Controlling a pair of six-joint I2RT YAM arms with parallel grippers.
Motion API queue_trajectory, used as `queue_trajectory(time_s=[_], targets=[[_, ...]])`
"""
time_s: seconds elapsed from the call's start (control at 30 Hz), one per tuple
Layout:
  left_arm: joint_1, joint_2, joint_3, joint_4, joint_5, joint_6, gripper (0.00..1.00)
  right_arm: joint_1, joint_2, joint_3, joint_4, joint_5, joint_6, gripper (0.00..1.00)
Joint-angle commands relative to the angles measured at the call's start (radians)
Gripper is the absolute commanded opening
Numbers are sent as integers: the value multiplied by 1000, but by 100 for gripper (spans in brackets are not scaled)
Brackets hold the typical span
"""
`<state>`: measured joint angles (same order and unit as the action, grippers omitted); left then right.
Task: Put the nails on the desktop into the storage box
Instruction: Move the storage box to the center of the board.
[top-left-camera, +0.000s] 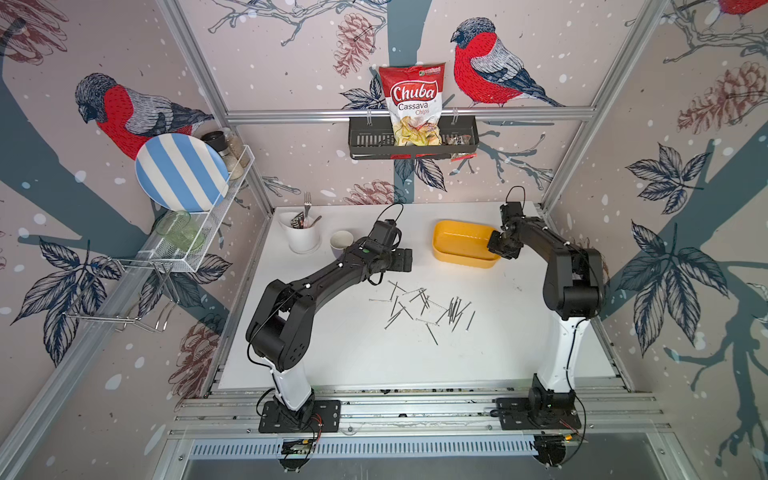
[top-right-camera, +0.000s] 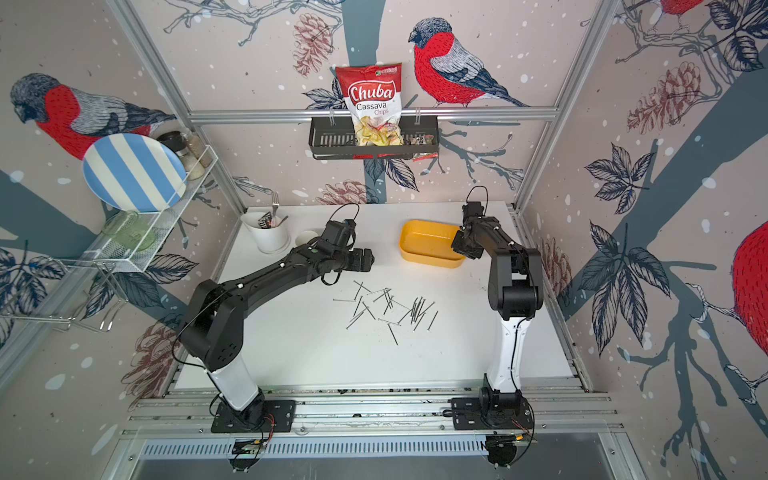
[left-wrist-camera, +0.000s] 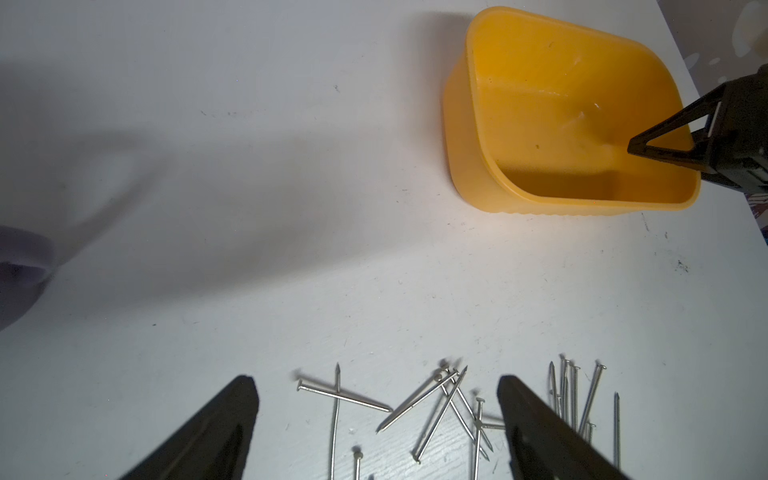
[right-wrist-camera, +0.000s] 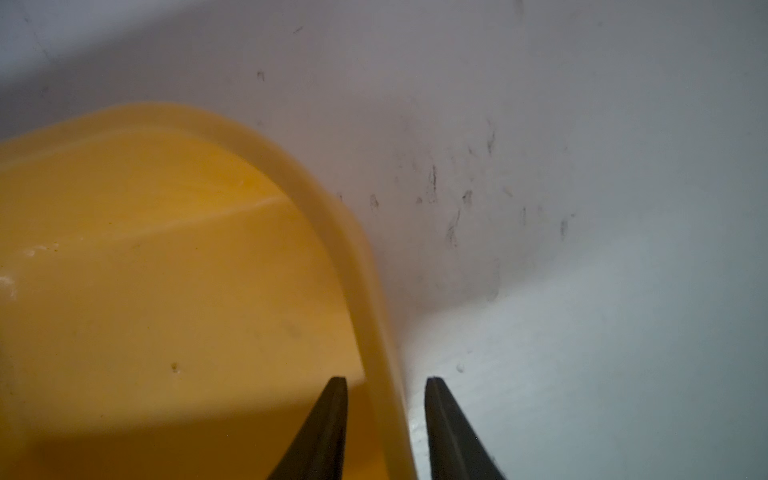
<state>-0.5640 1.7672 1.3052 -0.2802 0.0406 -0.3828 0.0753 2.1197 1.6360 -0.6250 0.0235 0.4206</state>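
So far, no nails (top-left-camera: 424, 307) in storage box (top-left-camera: 463, 259).
All on desktop (top-left-camera: 353, 353). L gripper (left-wrist-camera: 376, 380) wide, near them; R gripper (right-wrist-camera: 385, 380) narrow, box wall between, can't tell if pinched.

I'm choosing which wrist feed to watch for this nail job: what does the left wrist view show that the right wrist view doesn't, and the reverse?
Only the left wrist view: the nails scattered on the desktop, the open left gripper near them, and the whole storage box, with no nails visible inside. Only the right wrist view: a close look at the right gripper straddling the box's rim, one finger inside, one outside. Both: the yellow box, the white desktop, and the right gripper at the box's wall.
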Motion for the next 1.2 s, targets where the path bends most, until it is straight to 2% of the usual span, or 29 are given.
queue_trajectory(time_s=[0.0, 0.33, 0.8, 0.97, 1.17], targets=[[-1, -6, 0, -5, -11, -12, 92, 2, -8, 4, -21, 5, -11, 25], [-2, -23, -20, -6, -25, -27, 92, 44, -36, 15, -34, -3, -18, 0], [15, -79, -83, 22, -38, -66, 92, 248, -39, 101, -64, -32, -44, 0], [24, -98, -110, 32, -39, -75, 92, 304, -41, 71, -47, -42, -72, 0], [32, -114, -133, 36, -35, -83, 92, 318, -73, -21, -9, -63, -81, 0]])
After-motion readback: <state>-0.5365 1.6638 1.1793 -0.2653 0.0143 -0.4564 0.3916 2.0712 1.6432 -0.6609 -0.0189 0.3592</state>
